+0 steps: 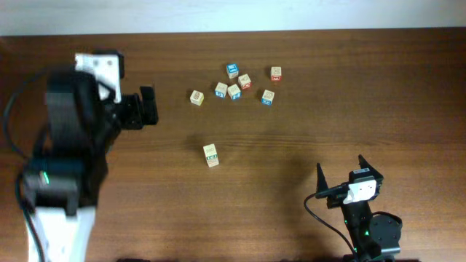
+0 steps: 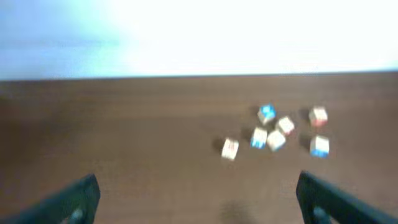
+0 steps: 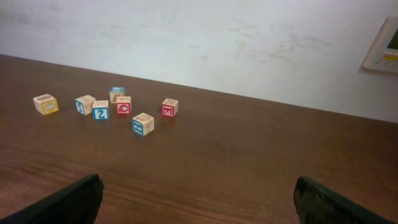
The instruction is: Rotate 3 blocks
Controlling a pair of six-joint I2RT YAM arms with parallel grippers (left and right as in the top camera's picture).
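Blocks (image 1: 211, 155) with green print sit pressed together near the middle of the table (image 1: 378, 87), alone and well apart from the cluster of blue and red cubes (image 1: 234, 84) farther back; how many are bunched there I cannot tell from above. The left gripper (image 1: 148, 106) hovers off to their left with jaws spread wide and empty. The right gripper (image 1: 341, 172) waits near the front edge, likewise released, probably because the green-print blocks have already been put together.
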